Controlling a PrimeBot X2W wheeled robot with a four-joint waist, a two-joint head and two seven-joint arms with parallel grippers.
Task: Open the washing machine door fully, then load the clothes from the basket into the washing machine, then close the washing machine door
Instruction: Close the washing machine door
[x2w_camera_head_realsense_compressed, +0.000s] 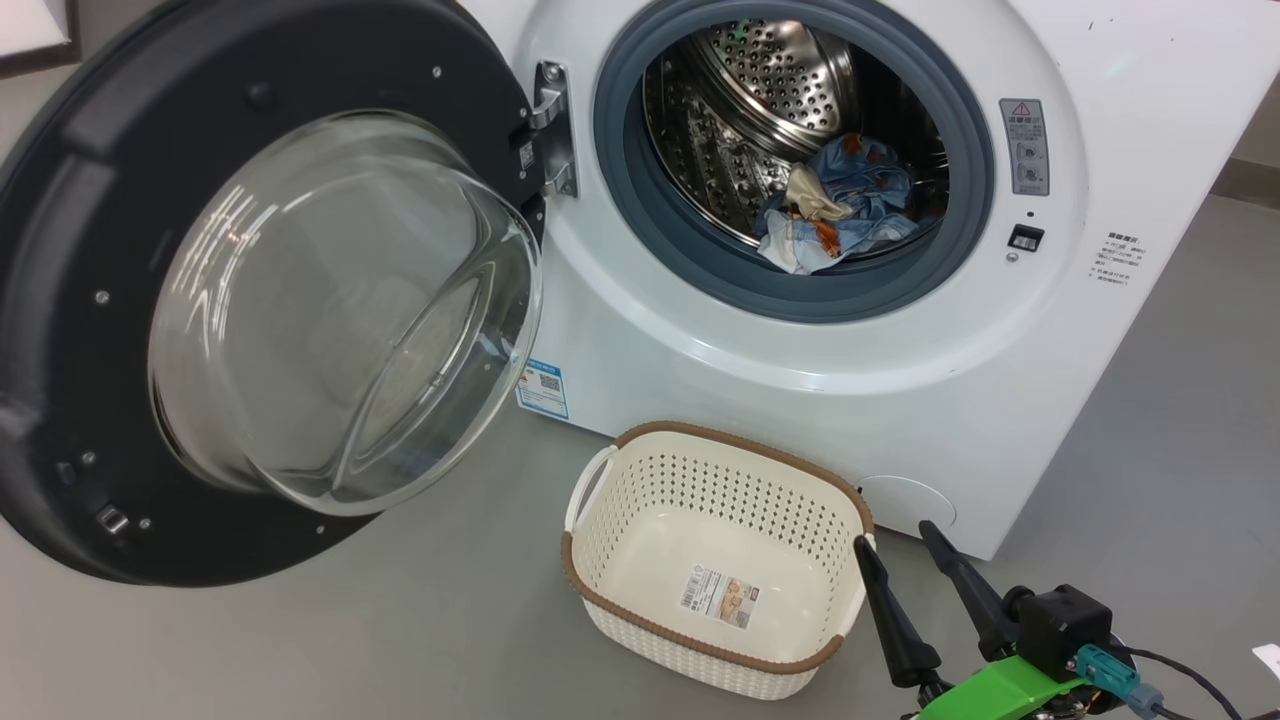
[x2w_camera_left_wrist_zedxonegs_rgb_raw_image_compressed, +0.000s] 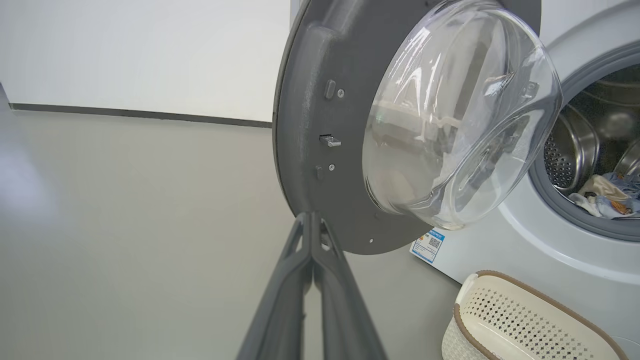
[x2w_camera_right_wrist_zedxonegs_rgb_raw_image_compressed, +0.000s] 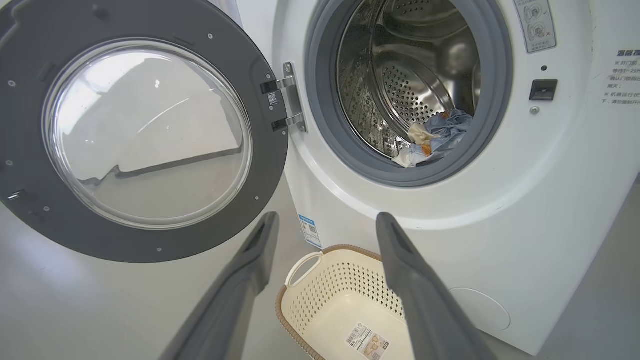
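The right hand (x2w_camera_head_realsense_compressed: 892, 533), spread, is hovering beside the empty basket (x2w_camera_head_realsense_compressed: 700, 490), which is standing just before the washer (x2w_camera_head_realsense_compressed: 750, 350). The left hand (x2w_camera_left_wrist_zedxonegs_rgb_raw_image_compressed: 311, 220), pressed together on nothing, is pointing at the lower rim of the open door (x2w_camera_left_wrist_zedxonegs_rgb_raw_image_compressed: 310, 125); contact I cannot tell. The door is looking stiff, heavy and glossy, so pushing its rim far from the hinge seems best; the basket may be obstructing its swing. The soft clothes (x2w_camera_head_realsense_compressed: 840, 205) are lying in the drum, near the gasket.
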